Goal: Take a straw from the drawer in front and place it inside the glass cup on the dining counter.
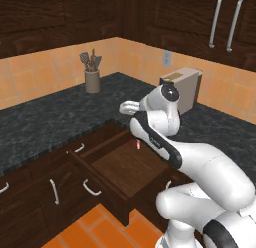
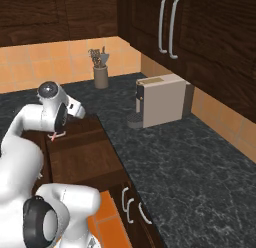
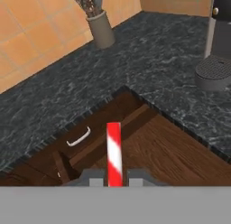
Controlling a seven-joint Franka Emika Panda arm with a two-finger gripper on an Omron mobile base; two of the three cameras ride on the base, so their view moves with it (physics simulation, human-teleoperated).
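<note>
The drawer (image 1: 125, 168) stands pulled out from under the black worktop, its dark wooden floor (image 3: 176, 151) bare. My gripper (image 3: 114, 179) hangs over the drawer's back part and is shut on the straw (image 3: 114, 151), a thin red-and-white striped stick that points up and away between the fingertips. A short pink-red bit of the straw (image 1: 136, 144) peeks out below my wrist, and it also shows beside the arm as the straw (image 2: 56, 136). The glass cup and the dining counter are out of view.
A black speckled worktop (image 1: 45, 117) wraps the corner. On it stand a utensil holder (image 1: 92, 77) at the back wall and a beige coffee machine (image 2: 161, 99) to the right. Tall cabinet doors with long handles (image 1: 227, 22) hang above. Below is an orange tiled floor (image 1: 97, 227).
</note>
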